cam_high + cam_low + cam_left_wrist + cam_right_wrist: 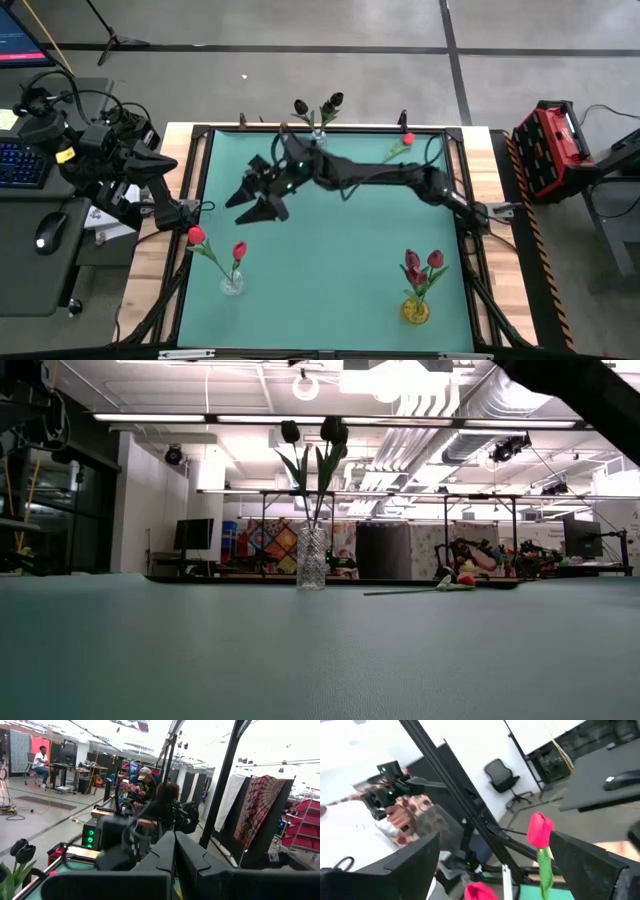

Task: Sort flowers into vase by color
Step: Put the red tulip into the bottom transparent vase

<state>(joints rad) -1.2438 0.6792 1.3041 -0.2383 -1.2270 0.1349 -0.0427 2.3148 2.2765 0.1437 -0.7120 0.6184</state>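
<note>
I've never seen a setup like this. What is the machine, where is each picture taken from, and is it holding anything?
Two dark robot arms work over a green table. One picture looks straight down, one looks level across the table, and two come from cameras on the wrists. On the table: a clear glass vase with black tulips, a clear vase with bright red tulips, a yellow vase with dark pink tulips, and one loose red tulip. The right gripper hangs open and empty mid-table; the left gripper waits shut at the left edge.
</note>
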